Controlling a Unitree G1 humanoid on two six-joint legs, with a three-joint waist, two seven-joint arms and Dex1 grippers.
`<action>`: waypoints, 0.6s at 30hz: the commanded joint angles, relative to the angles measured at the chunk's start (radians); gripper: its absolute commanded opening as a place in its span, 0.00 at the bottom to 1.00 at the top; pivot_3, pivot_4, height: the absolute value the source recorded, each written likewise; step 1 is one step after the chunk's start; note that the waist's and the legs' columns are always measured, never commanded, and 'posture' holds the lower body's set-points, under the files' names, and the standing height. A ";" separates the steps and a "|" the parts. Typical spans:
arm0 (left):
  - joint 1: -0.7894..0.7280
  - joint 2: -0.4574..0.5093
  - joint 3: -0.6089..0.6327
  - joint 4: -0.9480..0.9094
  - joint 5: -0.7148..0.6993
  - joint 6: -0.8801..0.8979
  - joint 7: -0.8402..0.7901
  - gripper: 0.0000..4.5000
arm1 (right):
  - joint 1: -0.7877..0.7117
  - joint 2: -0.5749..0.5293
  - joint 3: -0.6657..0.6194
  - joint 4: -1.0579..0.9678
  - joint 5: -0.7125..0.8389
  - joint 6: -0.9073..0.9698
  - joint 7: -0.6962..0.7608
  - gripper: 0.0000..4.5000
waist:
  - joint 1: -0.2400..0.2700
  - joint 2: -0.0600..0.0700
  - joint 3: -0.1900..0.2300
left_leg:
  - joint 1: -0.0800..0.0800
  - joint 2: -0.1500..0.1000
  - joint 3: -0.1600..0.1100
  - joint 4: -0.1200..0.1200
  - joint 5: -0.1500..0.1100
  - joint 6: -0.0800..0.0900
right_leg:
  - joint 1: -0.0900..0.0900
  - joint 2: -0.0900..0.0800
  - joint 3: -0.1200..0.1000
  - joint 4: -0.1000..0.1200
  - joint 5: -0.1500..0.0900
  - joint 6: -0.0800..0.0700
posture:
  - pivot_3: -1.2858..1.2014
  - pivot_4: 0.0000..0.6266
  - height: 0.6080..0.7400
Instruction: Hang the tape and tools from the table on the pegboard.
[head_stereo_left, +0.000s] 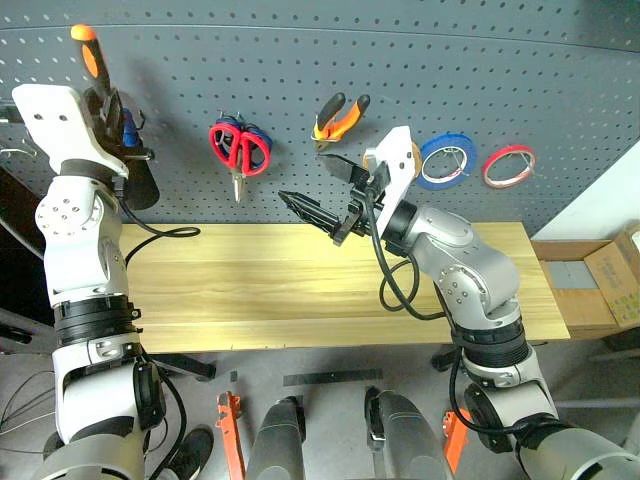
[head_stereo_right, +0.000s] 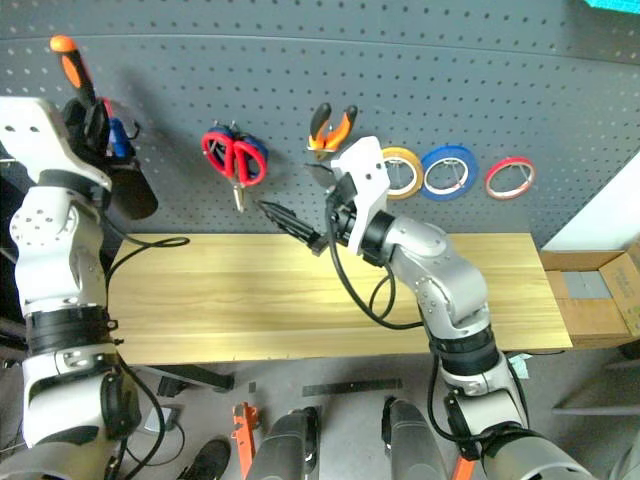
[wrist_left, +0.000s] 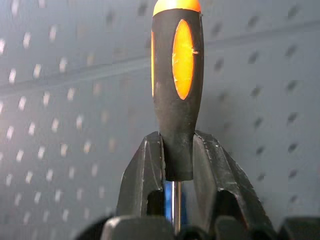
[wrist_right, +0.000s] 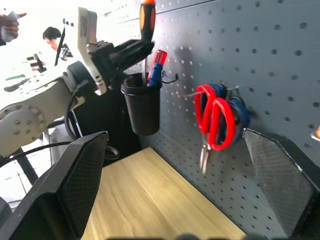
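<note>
My left gripper (head_stereo_left: 105, 105) is up at the far left of the pegboard (head_stereo_left: 500, 60), shut on the lower end of the screwdriver (wrist_left: 177, 75) handle. The screwdriver (head_stereo_left: 90, 50) stands upright, its shaft reaching down into a black cup (wrist_right: 142, 107) hung on the board. On hooks hang the red-handled scissors (head_stereo_left: 238, 150), the pliers (head_stereo_left: 340, 115) and the red tape (head_stereo_left: 508, 166). My right gripper (head_stereo_left: 302, 176) hovers open and empty above the table (head_stereo_left: 300, 290), pointing toward the scissors.
Blue-handled scissors hang behind the red ones. A blue roll (head_stereo_left: 447, 160) and a yellow roll (head_stereo_right: 400, 172) hang beside the red tape. Two more tools, one red and one blue, stand in the cup. A cardboard box (head_stereo_left: 600, 280) sits right of the table. A person (wrist_right: 50, 35) is far off.
</note>
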 joint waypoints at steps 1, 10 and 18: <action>0.008 0.034 0.055 -0.105 -0.013 0.015 0.035 0.49 | -0.004 0.002 0.003 -0.047 0.015 -0.011 0.005 1.00 | 0.000 0.000 0.000 | 0.000 0.000 0.000 0.000 0.000 0.000 | 0.000 0.000 0.000 0.000 0.000 0.000 | 0.50 0.34 1.00; 0.076 0.045 0.060 -0.262 -0.205 0.209 -0.128 0.96 | 0.021 -0.056 0.016 -0.021 0.011 -0.024 0.075 1.00 | 0.007 -0.002 -0.002 | 0.000 -0.001 0.000 0.001 0.000 -0.001 | 0.001 0.000 0.000 0.000 0.000 0.000 | 0.51 0.28 1.00; 0.518 0.016 -0.058 -0.609 -0.447 0.471 -0.374 0.96 | 0.175 -0.201 0.008 0.131 -0.064 -0.149 0.171 1.00 | 0.004 -0.007 -0.064 | 0.000 -0.001 0.001 -0.001 -0.001 -0.003 | 0.000 0.000 0.001 -0.002 0.000 -0.001 | 0.52 0.08 1.00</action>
